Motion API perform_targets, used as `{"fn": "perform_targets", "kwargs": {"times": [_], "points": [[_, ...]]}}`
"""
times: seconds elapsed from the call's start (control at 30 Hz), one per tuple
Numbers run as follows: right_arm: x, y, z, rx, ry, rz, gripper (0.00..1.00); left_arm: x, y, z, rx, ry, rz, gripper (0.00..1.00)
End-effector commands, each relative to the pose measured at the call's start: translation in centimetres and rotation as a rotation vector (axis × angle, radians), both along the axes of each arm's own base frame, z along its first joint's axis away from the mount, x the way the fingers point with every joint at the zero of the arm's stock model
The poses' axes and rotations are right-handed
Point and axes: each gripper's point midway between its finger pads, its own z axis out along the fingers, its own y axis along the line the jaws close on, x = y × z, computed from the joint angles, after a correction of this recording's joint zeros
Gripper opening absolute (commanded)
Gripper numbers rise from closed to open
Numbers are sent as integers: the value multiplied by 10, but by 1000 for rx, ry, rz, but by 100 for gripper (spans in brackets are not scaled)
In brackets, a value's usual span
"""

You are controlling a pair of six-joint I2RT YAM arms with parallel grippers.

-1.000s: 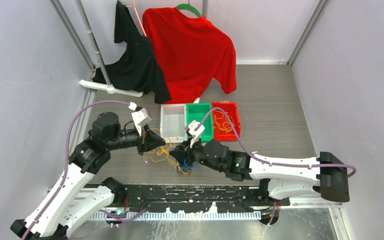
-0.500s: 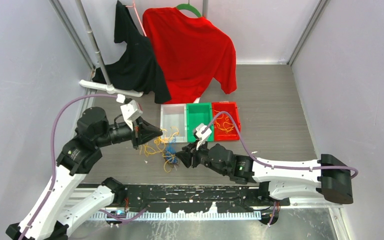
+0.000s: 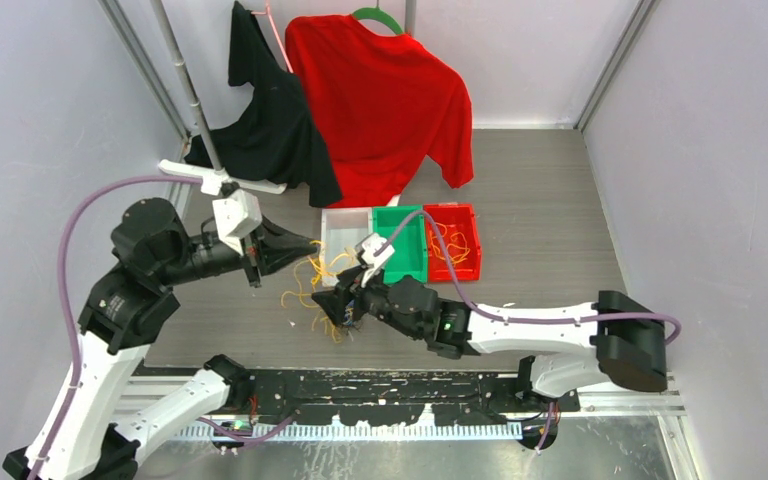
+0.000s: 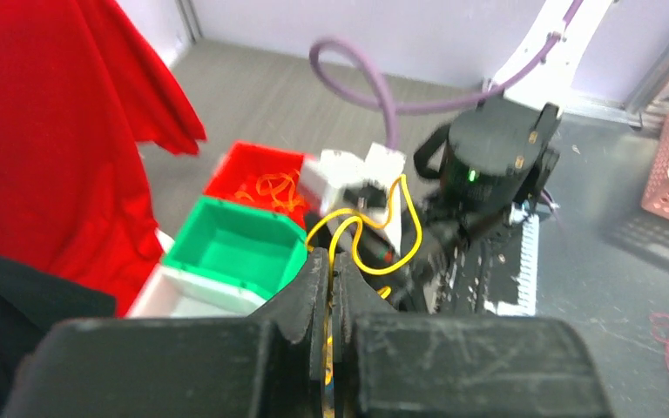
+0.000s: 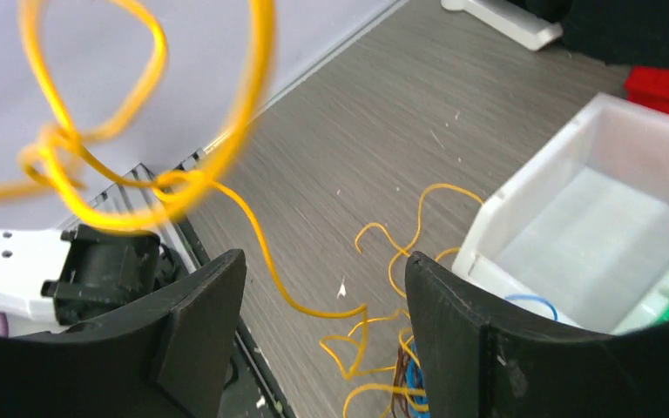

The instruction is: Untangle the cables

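Left gripper (image 4: 331,261) clamped on a yellow cable (image 4: 375,218), right gripper (image 5: 322,270) wide and empty over the tangle (image 3: 312,292) near the table's (image 3: 560,300) front edge: risks cinching knots by pulling.

cables (image 3: 310,290): on table (image 3: 540,220), at 7 o'clock from bin row.
bin row (image 3: 397,210): three side by side, mid-table.
right bin (image 3: 452,206): more cables inside.
garments (image 3: 380,100): hanging at 12 o'clock, behind bin row.

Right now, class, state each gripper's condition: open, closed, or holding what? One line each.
Left gripper: closed on an orange-yellow cable.
Right gripper: open, holding nothing.
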Motion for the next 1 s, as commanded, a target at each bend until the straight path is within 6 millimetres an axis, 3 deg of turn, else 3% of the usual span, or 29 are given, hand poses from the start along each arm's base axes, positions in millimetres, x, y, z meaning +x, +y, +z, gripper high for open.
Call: {"fn": "perform_targets", "kwargs": {"times": [0.0,0.1,0.23,0.37,0.53,0.67,0.73,0.83,0.93,0.97], "points": [[13,25,46,103,-98,-23,72,-13,8,59,-40,-208,-23,0],[21,26,39,90,-107,-66,70,-19,19,101,-63,-367,6,0],[23,25,50,128,-117,-77,65,-26,34,144,-65,-576,58,0],[26,18,80,181,-145,-94,53,-32,40,164,-81,-654,72,0],[20,20,117,198,-190,-38,62,-40,42,186,-135,-722,73,0],[8,26,141,212,-219,41,61,-42,41,197,-158,-730,64,0],[5,25,150,224,-222,53,54,-37,37,192,-157,-705,58,0],[6,16,162,236,-228,35,31,-28,29,181,-159,-660,41,0],[17,-3,161,207,-230,-48,6,-14,17,165,-147,-603,18,0],[23,-12,158,192,-226,-86,2,-8,12,160,-142,-588,11,0]]}}
